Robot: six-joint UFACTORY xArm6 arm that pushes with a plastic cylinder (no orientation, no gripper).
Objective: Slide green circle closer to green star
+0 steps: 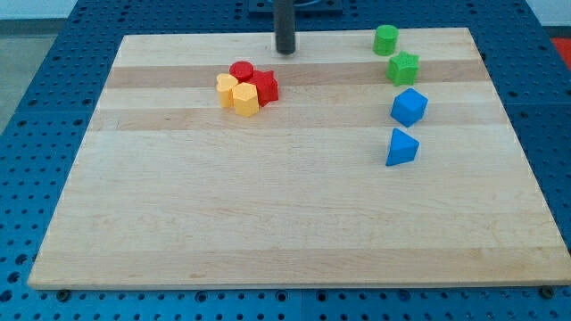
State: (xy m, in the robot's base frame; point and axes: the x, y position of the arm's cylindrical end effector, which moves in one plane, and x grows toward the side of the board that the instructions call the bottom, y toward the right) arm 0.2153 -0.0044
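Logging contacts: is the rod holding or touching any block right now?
Nothing held: my tip stands clear of every block, left of the green circle.

green circle (pixel 385 39) just at 11 o'clock of green star (pixel 403 68); my tip (pixel 285 51) well apart at 9 o'clock of circle.

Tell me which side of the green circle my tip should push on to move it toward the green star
Best guess: press on the green circle on its far side, toward the view's top, and push toward the view's bottom, slightly right, since the green star sits just below it. Its round wall could let it slip sideways, so aim through its centre. My tip now stands well to the circle's left, so it must swing around behind first.
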